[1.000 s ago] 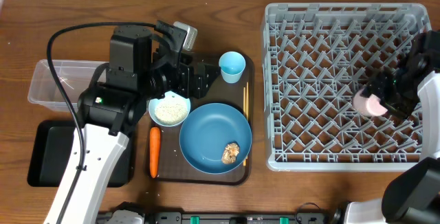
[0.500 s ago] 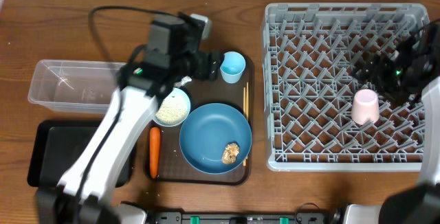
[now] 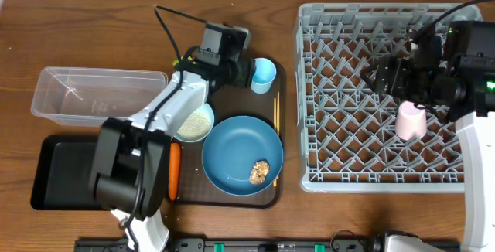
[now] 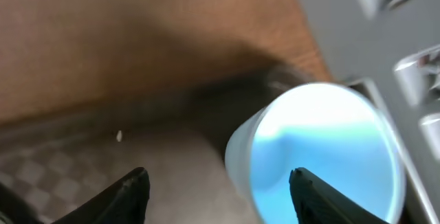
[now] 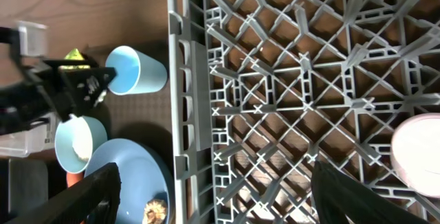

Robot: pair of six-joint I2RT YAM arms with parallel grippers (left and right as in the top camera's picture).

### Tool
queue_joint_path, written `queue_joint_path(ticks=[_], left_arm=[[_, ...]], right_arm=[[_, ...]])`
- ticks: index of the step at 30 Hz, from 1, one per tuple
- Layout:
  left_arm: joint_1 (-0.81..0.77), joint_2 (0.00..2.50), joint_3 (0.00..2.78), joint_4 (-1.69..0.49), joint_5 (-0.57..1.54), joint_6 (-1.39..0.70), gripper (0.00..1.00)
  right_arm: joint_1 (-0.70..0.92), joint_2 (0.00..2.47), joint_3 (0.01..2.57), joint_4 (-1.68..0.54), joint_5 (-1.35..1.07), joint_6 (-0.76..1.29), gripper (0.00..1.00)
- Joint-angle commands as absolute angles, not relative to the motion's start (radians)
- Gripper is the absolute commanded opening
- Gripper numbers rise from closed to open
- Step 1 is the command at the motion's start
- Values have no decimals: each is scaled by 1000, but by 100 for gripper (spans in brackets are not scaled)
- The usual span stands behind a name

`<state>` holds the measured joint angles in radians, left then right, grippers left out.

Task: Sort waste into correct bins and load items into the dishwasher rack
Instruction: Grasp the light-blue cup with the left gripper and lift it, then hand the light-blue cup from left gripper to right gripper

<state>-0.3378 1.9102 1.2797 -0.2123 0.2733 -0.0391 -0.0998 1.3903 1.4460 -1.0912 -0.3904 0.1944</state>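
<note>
My left gripper (image 3: 246, 73) is open right at the light blue cup (image 3: 262, 75), whose wall lies between the fingertips (image 4: 220, 189) in the left wrist view (image 4: 323, 155). My right gripper (image 3: 379, 76) is open and empty above the grey rack (image 3: 309, 97). The pink cup (image 3: 410, 120) stands in the rack and also shows in the right wrist view (image 5: 419, 148). The blue plate (image 3: 241, 155) holds a brown food lump (image 3: 260, 171). The bowl with rice (image 3: 193, 122), the carrot (image 3: 174, 171) and the chopsticks (image 3: 275, 140) lie on the brown tray. The wrapper shows near my left gripper in the right wrist view; the tissue is hidden.
The clear tub (image 3: 93, 95) and black tray (image 3: 62, 171) sit at the left. The dark brown serving tray (image 3: 224, 198) holds the dishes. My left arm (image 3: 155, 120) stretches over the bowl.
My left gripper moved right to the light blue cup. My right gripper let go of the pink cup, which now stands in the rack, and drew up and to the left.
</note>
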Motion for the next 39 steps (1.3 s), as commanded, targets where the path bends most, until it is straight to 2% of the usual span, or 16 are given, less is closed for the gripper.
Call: queue_joint_path(ticks=[1, 8, 11, 14, 20, 23, 28, 31, 39], left_arm=[[-340, 1954, 1291, -227, 261, -65, 59], [-340, 1969, 1291, -241, 260, -65, 28], [-339, 1960, 1292, -245, 261, -79, 6], [-335, 1914, 1292, -252, 315, -92, 6], [-302, 1687, 1292, -290, 556, -134, 6], [-278, 1576, 1292, -328, 738, -136, 6], [-252, 1433, 1292, -336, 1018, -136, 6], [-252, 1369, 1292, -335, 1118, -136, 7], [-255, 1284, 1292, -336, 1224, -136, 6]], right_arm=[[-91, 1392, 1456, -1092, -374, 178, 82], [-91, 1392, 1456, -1093, -363, 178, 81], [-91, 1392, 1456, -1093, -362, 177, 82], [-91, 1392, 1456, -1089, -362, 173, 82], [-91, 1392, 1456, -1065, -398, 93, 83], [-90, 1392, 1456, -1046, -572, -61, 83], [-78, 1392, 1456, -1038, -1026, -357, 82], [-49, 1392, 1456, -1020, -1218, -442, 80], [109, 1392, 1456, -944, -1341, -531, 78]])
